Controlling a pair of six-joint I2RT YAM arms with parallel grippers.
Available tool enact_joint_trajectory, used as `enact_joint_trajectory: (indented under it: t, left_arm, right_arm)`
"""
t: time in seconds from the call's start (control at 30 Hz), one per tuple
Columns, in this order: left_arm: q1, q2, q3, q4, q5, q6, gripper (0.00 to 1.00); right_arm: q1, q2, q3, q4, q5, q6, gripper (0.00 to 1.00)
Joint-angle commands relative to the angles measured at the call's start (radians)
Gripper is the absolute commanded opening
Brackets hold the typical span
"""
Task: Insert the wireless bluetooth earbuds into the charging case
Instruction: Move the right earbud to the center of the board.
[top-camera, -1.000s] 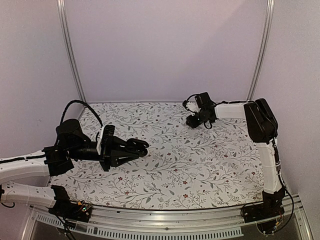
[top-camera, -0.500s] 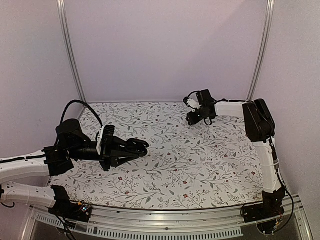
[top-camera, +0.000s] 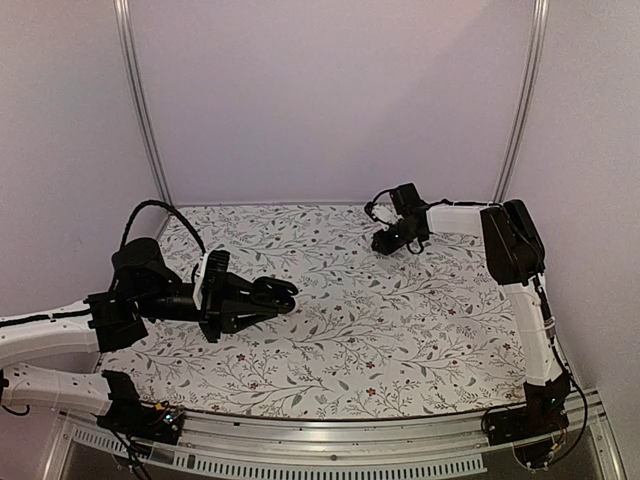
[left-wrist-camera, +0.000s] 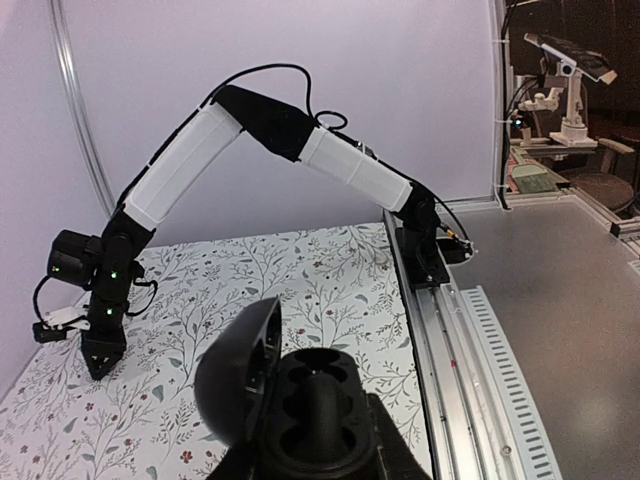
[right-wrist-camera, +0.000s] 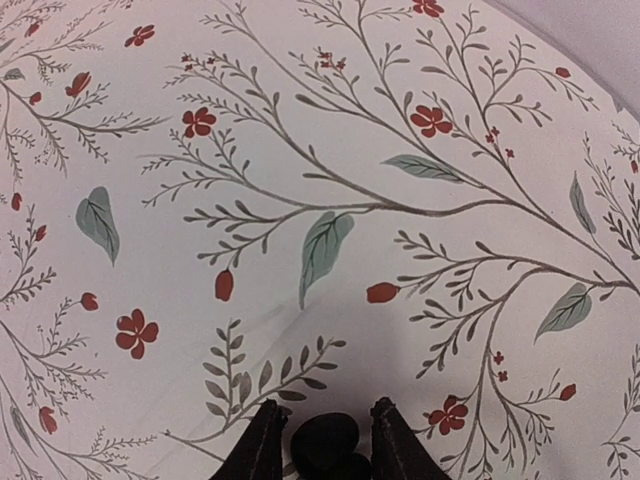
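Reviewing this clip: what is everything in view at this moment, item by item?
black oval plastic charging case: one, black, lid open, held in the left end effector.
tiny black rounded earbud: one seen, black, between the right end effector's fingertips; grip unclear.
floral-print tablecloth: one, white with green leaves and red flowers, covering the table.
aluminium rail: one, silver, along the near edge.
left end effector: one, black, left of centre.
right end effector: one, black, far side, right of centre.

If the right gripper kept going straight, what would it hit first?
Probably the white floral table cover beneath: the right gripper points down, a tiny black rounded earbud between its fingers.
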Motion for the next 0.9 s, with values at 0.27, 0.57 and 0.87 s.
enact_joint_trajectory:
  t: [0.27, 0.57, 0.87]
  left_arm:
    - [0.016, -0.016, -0.006, 0.005, 0.002, 0.013, 0.00]
    - [0.015, -0.016, -0.006, 0.007, 0.006, 0.012, 0.00]
    - [0.015, -0.017, -0.006, 0.007, 0.005, 0.014, 0.00]
  right_arm:
    - [-0.005, -0.057, -0.080, -0.057, -0.092, 0.028, 0.15]
    - [0.013, -0.183, -0.279, -0.022, -0.177, 0.081, 0.17]
    - [0.104, -0.343, -0.531, 0.064, -0.333, 0.185, 0.18]
